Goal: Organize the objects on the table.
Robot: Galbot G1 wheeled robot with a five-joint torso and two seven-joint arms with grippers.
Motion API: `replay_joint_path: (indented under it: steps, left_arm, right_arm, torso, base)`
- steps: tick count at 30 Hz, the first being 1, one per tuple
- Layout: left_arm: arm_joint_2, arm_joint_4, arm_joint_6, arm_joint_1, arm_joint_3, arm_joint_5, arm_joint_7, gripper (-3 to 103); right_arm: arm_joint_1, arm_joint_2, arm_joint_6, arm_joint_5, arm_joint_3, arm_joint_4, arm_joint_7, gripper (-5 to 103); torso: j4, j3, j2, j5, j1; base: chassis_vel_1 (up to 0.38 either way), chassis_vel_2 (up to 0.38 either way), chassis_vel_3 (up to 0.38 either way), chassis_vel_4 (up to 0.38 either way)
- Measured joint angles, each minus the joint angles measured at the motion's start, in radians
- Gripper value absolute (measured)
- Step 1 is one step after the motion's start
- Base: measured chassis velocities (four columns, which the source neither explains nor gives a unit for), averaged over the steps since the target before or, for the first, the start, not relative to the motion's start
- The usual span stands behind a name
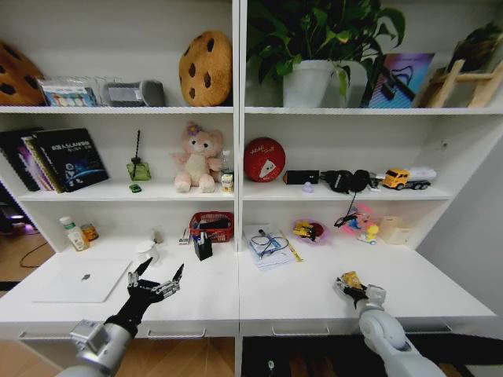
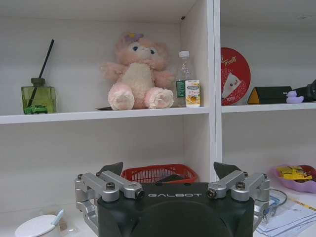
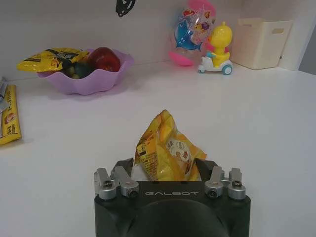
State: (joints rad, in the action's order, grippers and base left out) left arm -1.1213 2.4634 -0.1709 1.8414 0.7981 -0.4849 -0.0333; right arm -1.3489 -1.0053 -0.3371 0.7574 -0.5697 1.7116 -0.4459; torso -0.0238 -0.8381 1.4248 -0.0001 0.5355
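Over the right side of the table (image 1: 314, 294), the right gripper (image 3: 167, 170) pinches the yellow packet (image 3: 165, 154) upright, lifted clear to carry. Beside the laptop (image 1: 82, 280), the left gripper (image 1: 157, 275) hovers spread wide, empty.

You have one laptop (image 1: 81, 280) at nine o'clock, one yellow packet (image 3: 165, 153) at four, one mug (image 1: 146, 251), one red basket (image 1: 214, 226).
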Motion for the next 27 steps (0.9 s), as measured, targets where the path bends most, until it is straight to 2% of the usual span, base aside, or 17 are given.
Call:
replay_joint_path:
  steps: [1, 2, 3, 5, 6, 7, 9, 10, 13, 14, 15, 23, 27]
  left_arm:
    - [0.0, 0.0, 0.0, 0.0, 0.0, 0.0, 0.0, 100]
    - [0.0, 0.0, 0.0, 0.0, 0.0, 0.0, 0.0, 100]
    - [0.0, 0.0, 0.0, 0.0, 0.0, 0.0, 0.0, 100]
    - [0.0, 0.0, 0.0, 0.0, 0.0, 0.0, 0.0, 100]
    - [0.0, 0.0, 0.0, 0.0, 0.0, 0.0, 0.0, 100]
    - [0.0, 0.0, 0.0, 0.0, 0.0, 0.0, 0.0, 100]
    - [0.0, 0.0, 0.0, 0.0, 0.0, 0.0, 0.0, 100]
    - [0.0, 0.0, 0.0, 0.0, 0.0, 0.0, 0.0, 100]
    - [0.0, 0.0, 0.0, 0.0, 0.0, 0.0, 0.0, 100]
    - [0.0, 0.0, 0.0, 0.0, 0.0, 0.0, 0.0, 100]
    - [0.0, 0.0, 0.0, 0.0, 0.0, 0.0, 0.0, 100]
    - [0.0, 0.0, 0.0, 0.0, 0.0, 0.0, 0.0, 100]
    - [0.0, 0.0, 0.0, 0.0, 0.0, 0.0, 0.0, 100]
  right_arm:
    - [0.0, 0.0, 0.0, 0.0, 0.0, 0.0, 0.0, 76]
    - [-0.001, -0.002, 0.003, -0.004, -0.002, -0.003, 0.0, 71]
    - [-0.003, -0.004, 0.007, -0.008, -0.006, -0.005, 0.001, 60]
    - [-0.004, -0.004, 0.008, -0.011, -0.008, -0.007, 0.002, 60]
    - [-0.006, -0.005, 0.011, -0.015, -0.01, -0.009, 0.004, 54]
    - [-0.006, -0.005, 0.011, -0.015, -0.01, -0.009, 0.004, 54]
    - [-0.007, -0.005, 0.015, -0.02, -0.011, -0.012, 0.01, 44]
    - [-0.007, -0.005, 0.015, -0.02, -0.011, -0.012, 0.01, 44]
    - [-0.007, -0.006, 0.02, -0.03, -0.011, -0.014, 0.017, 27]
    - [-0.007, -0.006, 0.02, -0.03, -0.011, -0.014, 0.017, 27]
    - [-0.007, -0.006, 0.026, -0.044, -0.011, -0.014, 0.023, 19]
    - [-0.007, 0.004, 0.034, -0.053, -0.019, 0.001, 0.045, 15]
    - [0.029, 0.031, 0.031, 0.0, -0.015, 0.053, 0.065, 15]
  torso:
    - [0.0, 0.0, 0.0, 0.0, 0.0]
    - [0.0, 0.0, 0.0, 0.0, 0.0]
    - [0.0, 0.0, 0.0, 0.0, 0.0]
    - [0.0, 0.0, 0.0, 0.0, 0.0]
    - [-0.0001, 0.0, 0.0, 0.0, 0.0]
    - [-0.0001, 0.0, 0.0, 0.0, 0.0]
    - [-0.0001, 0.0, 0.0, 0.0, 0.0]
    - [-0.0001, 0.0, 0.0, 0.0, 0.0]
    - [0.0, 0.0, 0.0, 0.0, 0.0]
    - [0.0, 0.0, 0.0, 0.0, 0.0]
    - [0.0, 0.0, 0.0, 0.0001, 0.0]
    - [-0.0001, 0.0, 0.0, 0.0001, 0.0]
    - [-0.0005, 0.0, 0.0, 0.0, 0.0]
  base:
    - [0.0, 0.0, 0.0, 0.0]
    - [0.0, 0.0, 0.0, 0.0]
    - [0.0, 0.0, 0.0, 0.0]
    - [0.0, 0.0, 0.0, 0.0]
    - [0.0, 0.0, 0.0, 0.0]
    - [0.0, 0.0, 0.0, 0.0]
    - [0.0, 0.0, 0.0, 0.0]
    - [0.0, 0.0, 0.0, 0.0]
    - [0.0, 0.0, 0.0, 0.0]
    - [0.0, 0.0, 0.0, 0.0]
    - [0.0, 0.0, 0.0, 0.0]
    - [0.0, 0.0, 0.0, 0.0]
    - [0.0, 0.0, 0.0, 0.0]
